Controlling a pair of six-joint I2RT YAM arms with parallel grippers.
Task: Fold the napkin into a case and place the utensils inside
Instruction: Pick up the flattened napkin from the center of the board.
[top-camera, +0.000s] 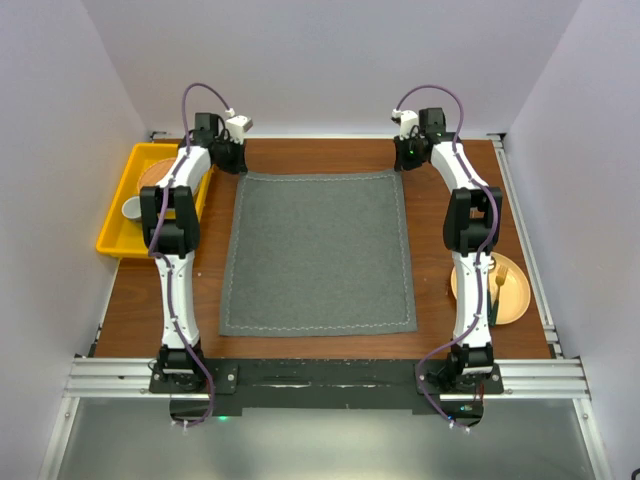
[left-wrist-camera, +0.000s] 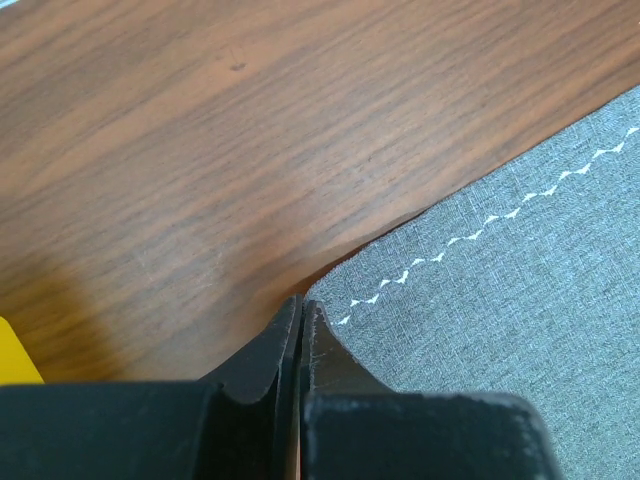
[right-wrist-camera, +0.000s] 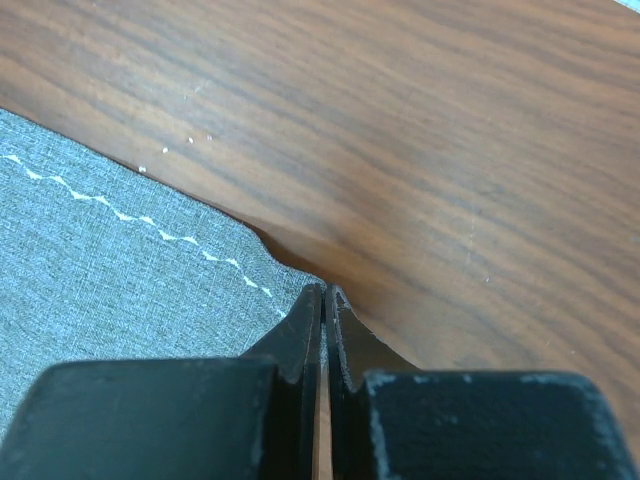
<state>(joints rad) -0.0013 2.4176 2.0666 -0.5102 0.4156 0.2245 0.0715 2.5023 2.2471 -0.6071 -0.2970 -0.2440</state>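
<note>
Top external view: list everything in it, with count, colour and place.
table: one, brown wood, under everything
napkin: one, dark grey with a light stitched hem, flat at the table's centre
plate: one, yellow-orange, right of the napkin, partly behind the right arm
utensils: count unclear, copper-coloured, on the plate
tray: one, yellow, at the table's left edge
cup: one, white, in the tray
round dish: one, pale tan, far end of the tray, partly hidden
left arm: one, white and black, jaws shut on the napkin's far left corner
right arm: one, white and black, jaws shut on the far right corner
</note>
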